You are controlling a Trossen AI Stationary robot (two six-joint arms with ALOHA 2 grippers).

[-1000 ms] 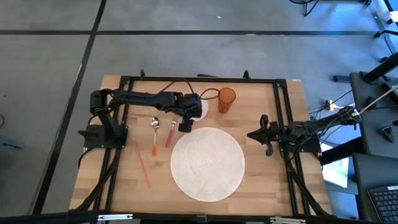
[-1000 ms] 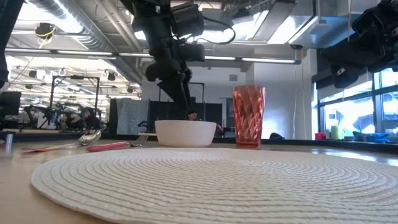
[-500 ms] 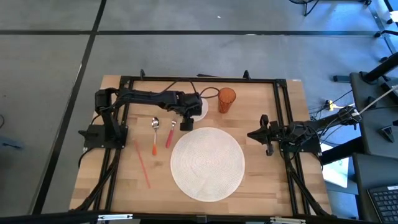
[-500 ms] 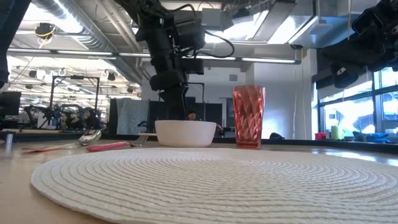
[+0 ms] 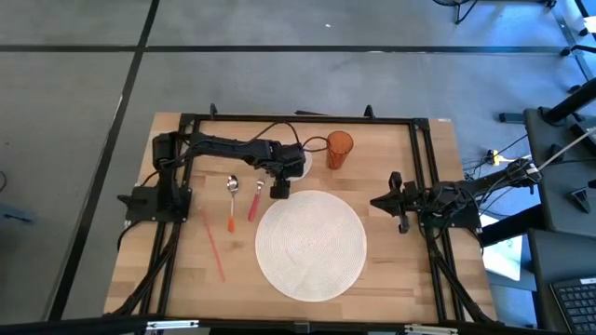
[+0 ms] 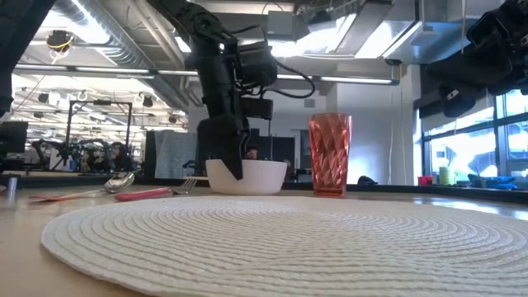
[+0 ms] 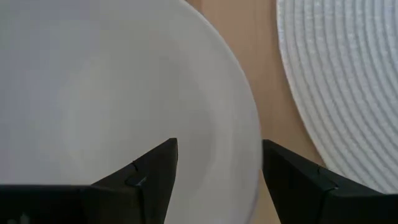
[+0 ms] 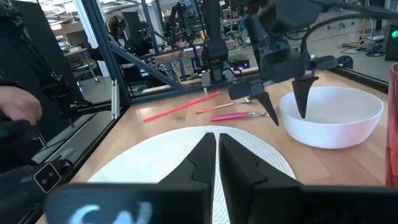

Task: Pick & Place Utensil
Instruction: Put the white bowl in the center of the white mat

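Spread apart, the left gripper's 2 dark fingers straddle the rim of the white bowl: 1 inside, 1 outside, a detail only the left wrist view and right wrist view make plain. Pressed together and holding nothing, the right gripper waits at the table's right edge. Overhead, the spoon and fork, metal heads on reddish handles, lie side by side left of the round woven placemat, beside a thin red straw. A faceted red tumbler stands upright beside the smooth bowl.
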